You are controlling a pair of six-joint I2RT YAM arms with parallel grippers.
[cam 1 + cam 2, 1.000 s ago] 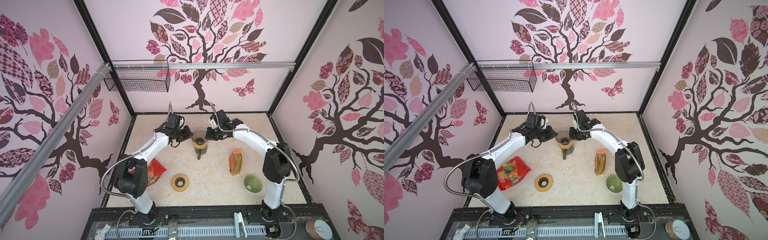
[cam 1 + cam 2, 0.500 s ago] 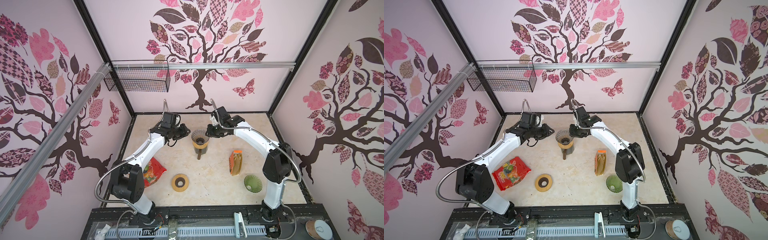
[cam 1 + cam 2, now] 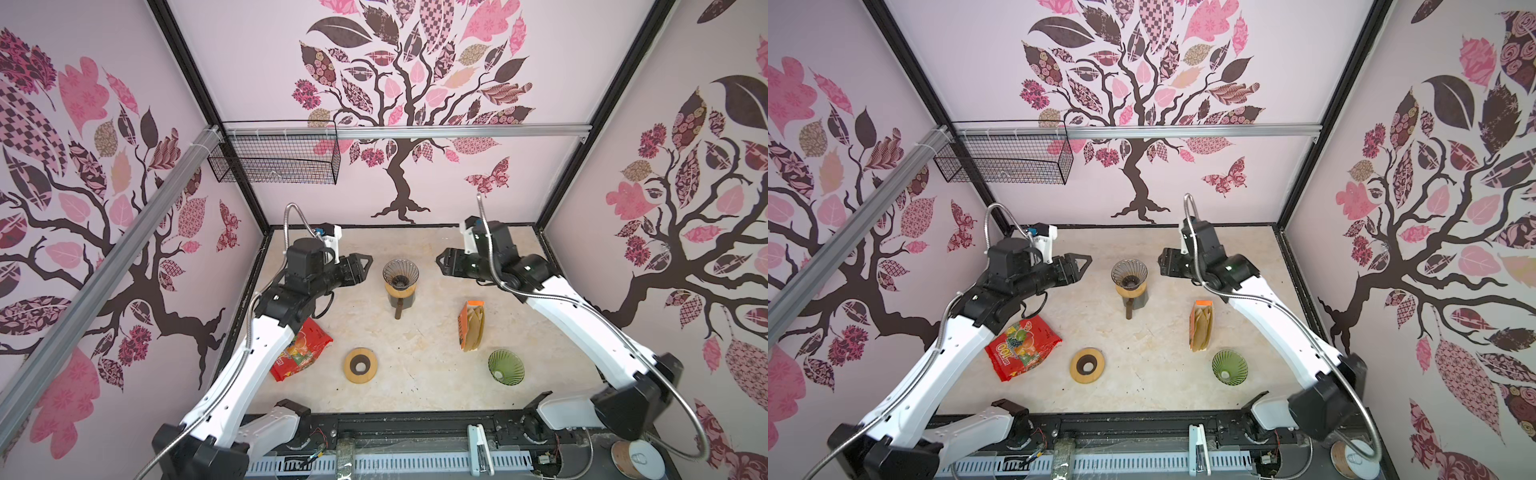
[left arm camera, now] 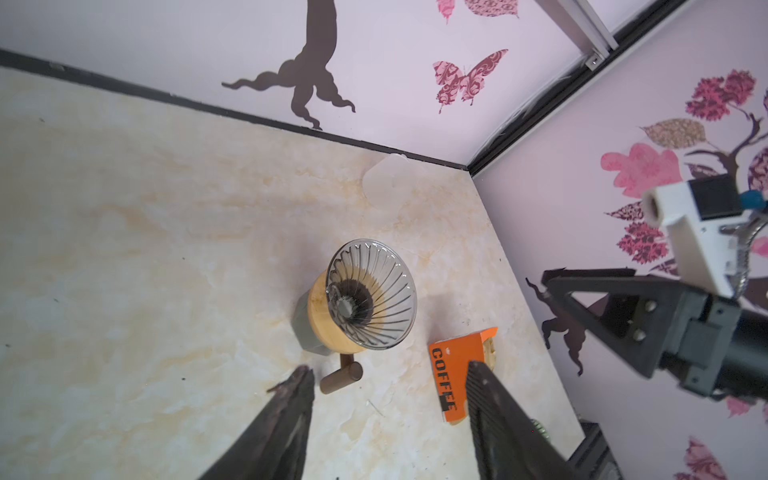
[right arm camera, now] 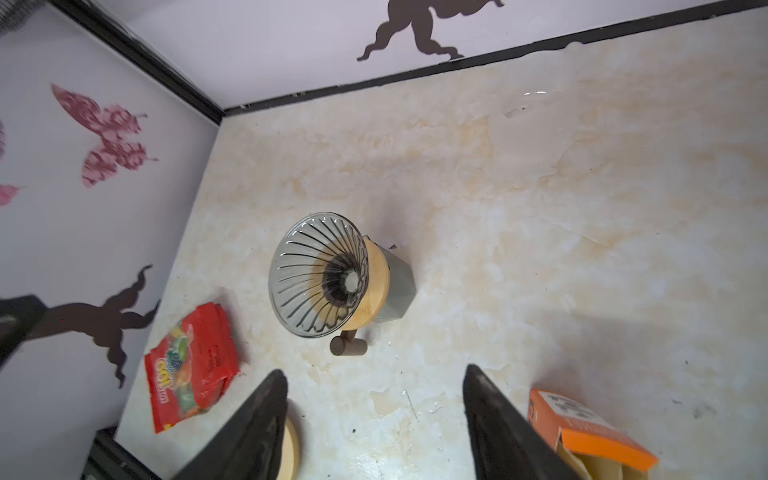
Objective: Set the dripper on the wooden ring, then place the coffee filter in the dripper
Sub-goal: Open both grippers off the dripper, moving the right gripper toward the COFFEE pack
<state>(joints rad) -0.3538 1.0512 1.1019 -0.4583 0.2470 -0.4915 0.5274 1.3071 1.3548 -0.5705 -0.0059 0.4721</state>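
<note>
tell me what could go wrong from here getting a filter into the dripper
1. The glass dripper sits high on a wooden collar and grey cup. The open left gripper and right gripper flank it closely, so a sideways brush could topple the stack.
2. The filters are packed together in the orange box, which stands open side up. A pinch may drag out several or tip the box.

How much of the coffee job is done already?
Done: the glass dripper stands upright on its wooden collar, with no filter inside. In hand: nothing; the left gripper and right gripper are open and empty, flanking it. Left: take a paper filter from the orange COFFEE box and seat it in the dripper.
</note>
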